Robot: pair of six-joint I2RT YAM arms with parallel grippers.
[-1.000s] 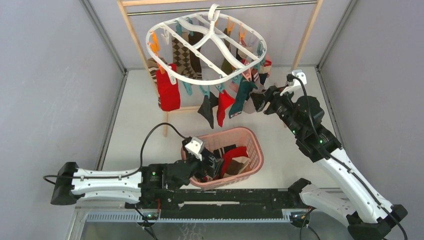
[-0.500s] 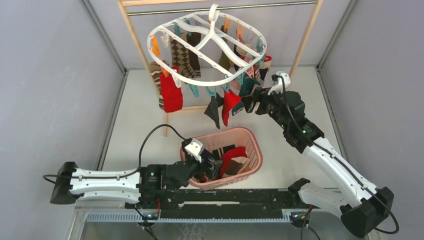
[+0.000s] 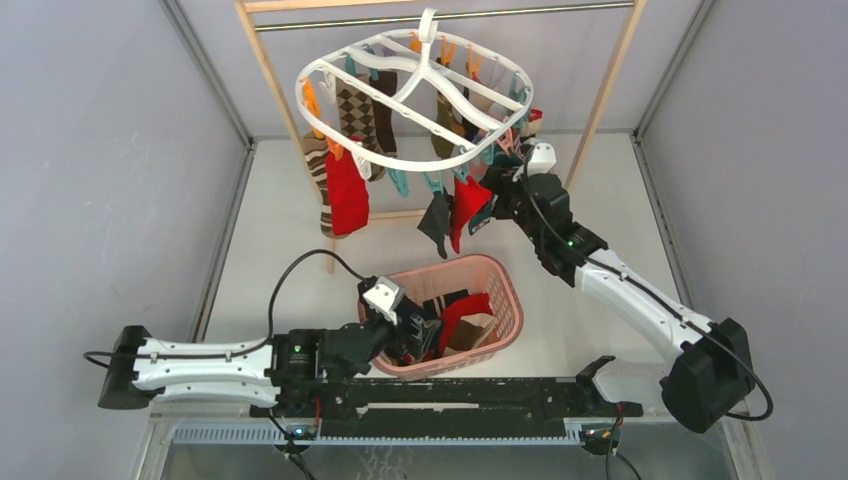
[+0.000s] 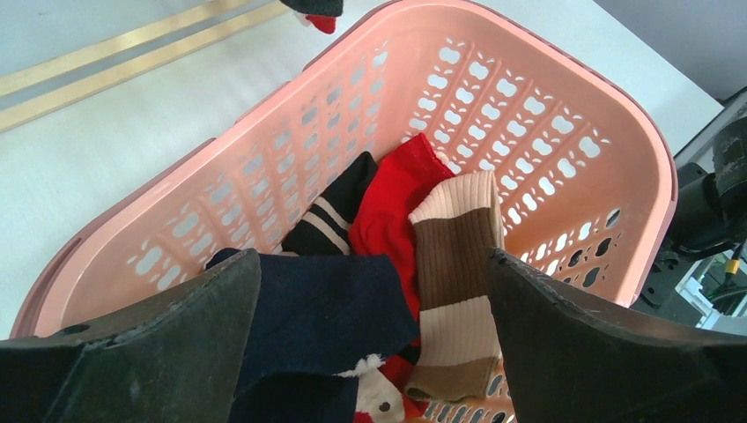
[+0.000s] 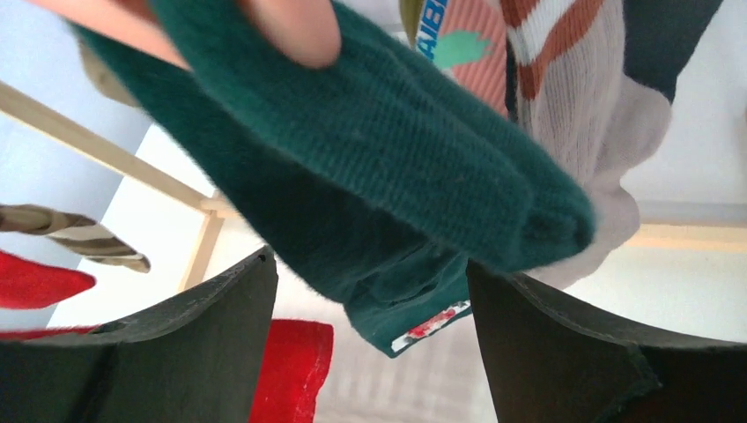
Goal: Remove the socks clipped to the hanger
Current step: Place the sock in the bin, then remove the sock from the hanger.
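The right fingers (image 5: 203, 335) are spread wide, with the toe end of a teal sock (image 5: 379, 150) hanging between them; no pinch on the cloth can be made out. The sock is clipped at the right near edge of the hanger (image 3: 424, 62), which hangs by its hook from the wooden-framed rail (image 3: 592, 105) at the far edge of the table (image 3: 270, 230).

Only the loose lower end lies between the fingers, so if they are closed here, a thin fold may be caught and may slip out under a pull. A striped sock (image 5: 573, 97) hangs just behind and could be taken along with it. Because the hanger swings freely, a sideways pull is likely to tilt or drag the whole frame instead of opening the clip, and neighbouring socks such as the red sock (image 3: 347, 190) could be shaken.

The left fingers (image 4: 176, 335) are held fully apart and empty, above the pink basket (image 4: 564, 97) at the table's near edge, where several socks already lie. A freed sock that is let go wide of the basket would land on the table.
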